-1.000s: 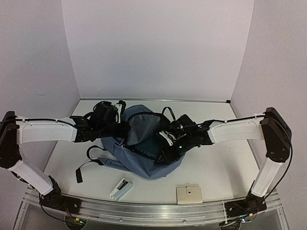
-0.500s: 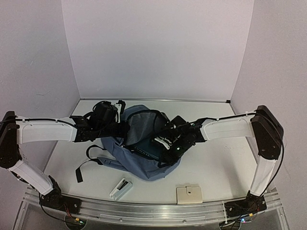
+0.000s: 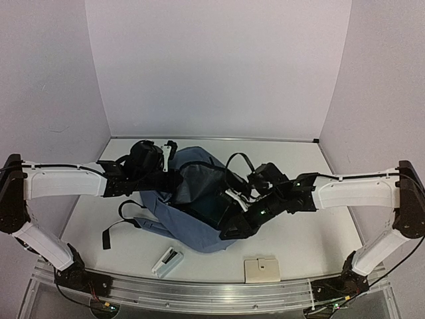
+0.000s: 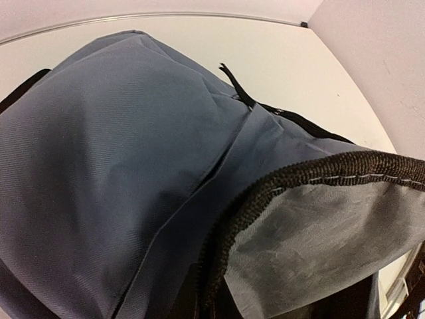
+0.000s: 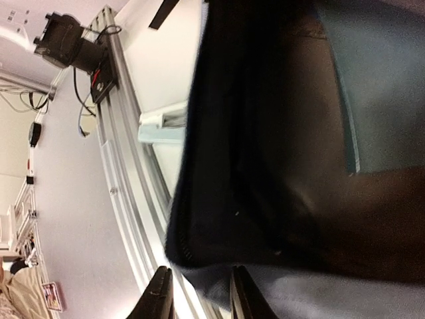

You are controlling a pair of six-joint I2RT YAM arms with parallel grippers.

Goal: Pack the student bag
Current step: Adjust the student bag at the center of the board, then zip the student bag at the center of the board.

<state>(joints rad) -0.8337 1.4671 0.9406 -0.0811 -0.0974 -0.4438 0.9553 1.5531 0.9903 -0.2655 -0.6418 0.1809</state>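
Note:
The student bag (image 3: 189,226), slate blue with grey lining, lies mid-table with its mouth open to the right. My left gripper (image 3: 170,178) sits at the far-left side of the mouth, shut on the zipper rim (image 4: 279,189); its fingertips show at the bottom edge of the left wrist view. My right gripper (image 3: 232,228) is at the near rim of the mouth. In the right wrist view the right gripper (image 5: 199,296) is open a little, and blue fabric of the bag (image 5: 319,292) lies against one finger (image 5: 242,296) without being pinched. A dark teal flat thing (image 3: 211,209) shows inside.
A small white object (image 3: 167,261) lies in front of the bag, also the white object (image 5: 163,123) in the right wrist view. A beige square item (image 3: 261,269) rests near the aluminium rail (image 3: 212,289). Black straps (image 3: 119,222) trail to the bag's left. White walls enclose the table.
My right arm has pulled back to the right and nearer, bringing its gripper from inside the bag's mouth to the near rim. The mouth has sagged lower. The left arm has stayed put.

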